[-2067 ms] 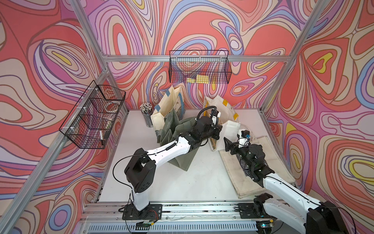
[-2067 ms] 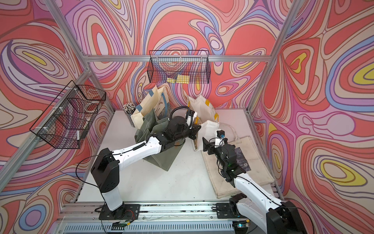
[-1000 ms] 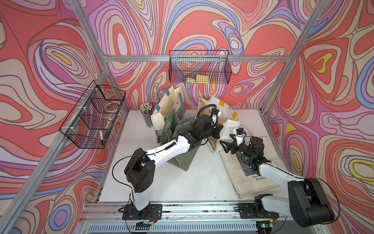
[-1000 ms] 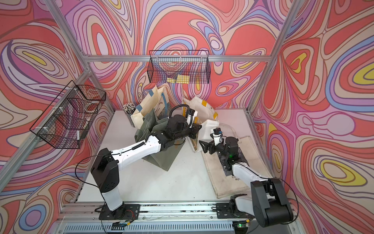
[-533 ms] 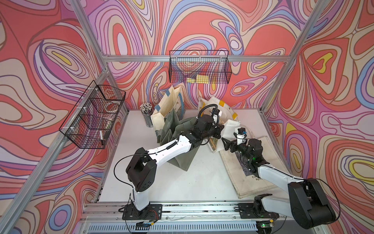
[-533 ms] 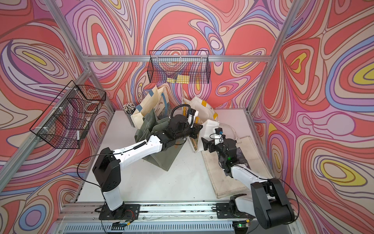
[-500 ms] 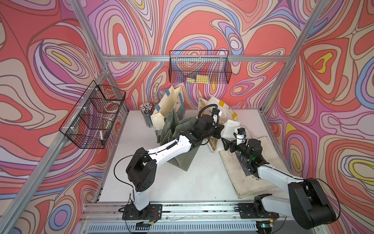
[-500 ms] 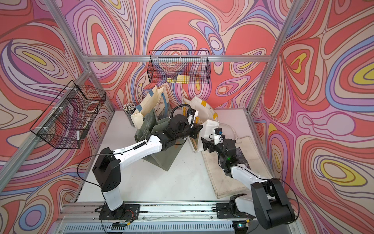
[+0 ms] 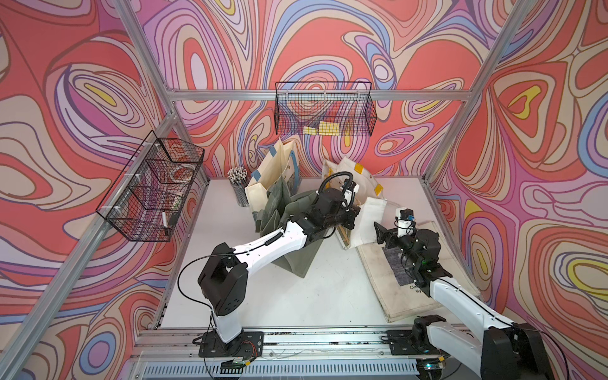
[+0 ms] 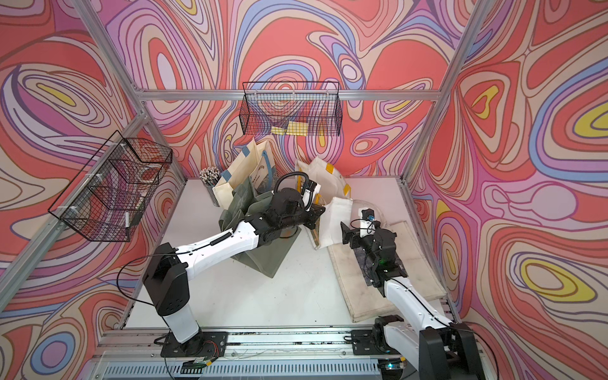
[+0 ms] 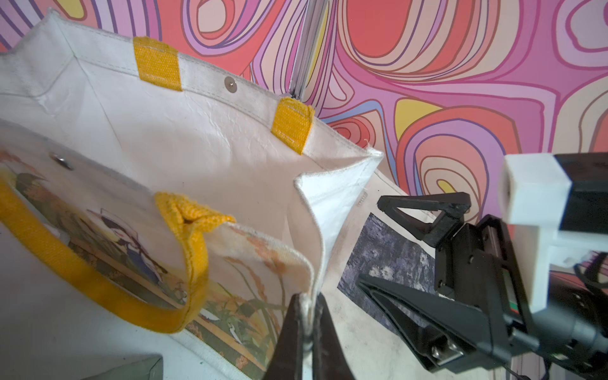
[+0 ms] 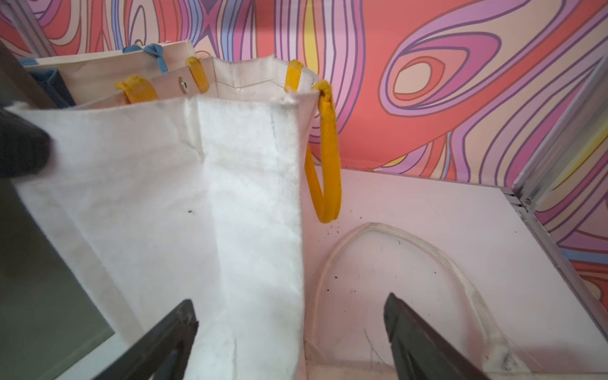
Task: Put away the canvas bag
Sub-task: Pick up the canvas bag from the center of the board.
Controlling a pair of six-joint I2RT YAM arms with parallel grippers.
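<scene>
We see a white bench. At four o'clock a cream canvas bag lies flat on it. A green bag stands near the centre. At eleven a pencil cup sits beside a blue-handled tote, and at one stands a yellow-handled tote.

We take this for a robotics lab cell. Two white arms, ending in the left gripper and right gripper, are bolted to a metal rail well behind their jaws. Below the jaws lies a white tabletop. Around them stands an aluminium frame lined with swirl-printed panels. Above them hang two black wire baskets.
</scene>
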